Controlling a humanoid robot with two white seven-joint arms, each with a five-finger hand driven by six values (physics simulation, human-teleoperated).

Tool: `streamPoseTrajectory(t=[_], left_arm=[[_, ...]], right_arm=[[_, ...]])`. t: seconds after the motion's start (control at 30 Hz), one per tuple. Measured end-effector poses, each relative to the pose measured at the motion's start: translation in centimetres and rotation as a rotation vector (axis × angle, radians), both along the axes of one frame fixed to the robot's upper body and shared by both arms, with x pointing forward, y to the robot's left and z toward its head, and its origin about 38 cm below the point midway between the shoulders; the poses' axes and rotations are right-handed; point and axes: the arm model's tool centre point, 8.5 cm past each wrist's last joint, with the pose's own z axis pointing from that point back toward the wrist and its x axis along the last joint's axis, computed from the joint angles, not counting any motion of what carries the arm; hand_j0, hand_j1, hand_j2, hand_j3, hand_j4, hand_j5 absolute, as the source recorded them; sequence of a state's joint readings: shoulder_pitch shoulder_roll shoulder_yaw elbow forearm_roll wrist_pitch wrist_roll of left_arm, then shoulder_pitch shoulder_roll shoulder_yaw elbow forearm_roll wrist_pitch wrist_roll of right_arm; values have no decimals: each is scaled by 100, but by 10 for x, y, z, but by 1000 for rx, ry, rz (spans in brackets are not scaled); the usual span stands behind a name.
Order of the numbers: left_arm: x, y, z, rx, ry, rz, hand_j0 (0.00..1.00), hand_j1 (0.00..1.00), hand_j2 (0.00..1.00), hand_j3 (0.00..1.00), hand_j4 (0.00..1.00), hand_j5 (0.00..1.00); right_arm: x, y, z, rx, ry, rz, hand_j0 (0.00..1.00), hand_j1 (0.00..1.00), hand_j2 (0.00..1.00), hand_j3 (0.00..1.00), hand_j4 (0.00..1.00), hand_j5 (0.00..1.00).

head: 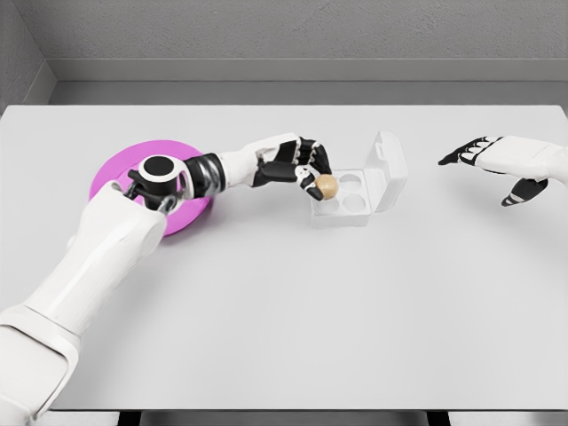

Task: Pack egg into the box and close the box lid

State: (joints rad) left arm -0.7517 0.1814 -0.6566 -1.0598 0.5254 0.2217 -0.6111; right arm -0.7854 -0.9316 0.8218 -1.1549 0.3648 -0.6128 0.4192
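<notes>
A tan egg (327, 186) is held in the fingertips of my left hand (306, 170), right over the far-left cell of the white egg box (353, 206). The box sits at the table's middle, its lid (389, 169) standing open and tilted back on the right side. Round empty cells show in its tray. My right hand (497, 164) hovers open to the right of the box, well apart from it, fingers spread.
A flat magenta plate (114, 173) lies at the left, partly hidden by my left forearm. The grey table (293, 311) reaches a wall at the back.
</notes>
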Motion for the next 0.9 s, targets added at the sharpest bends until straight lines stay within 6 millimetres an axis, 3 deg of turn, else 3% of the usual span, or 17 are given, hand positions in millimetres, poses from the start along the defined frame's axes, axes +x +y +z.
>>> streamPoseTrajectory(t=[0.9], left_arm=[[1, -3, 1, 53, 51, -11, 29, 29, 29, 29, 29, 29]], right_arm=[[0, 0, 0, 0, 0, 0, 100, 100, 100, 100, 100, 100]])
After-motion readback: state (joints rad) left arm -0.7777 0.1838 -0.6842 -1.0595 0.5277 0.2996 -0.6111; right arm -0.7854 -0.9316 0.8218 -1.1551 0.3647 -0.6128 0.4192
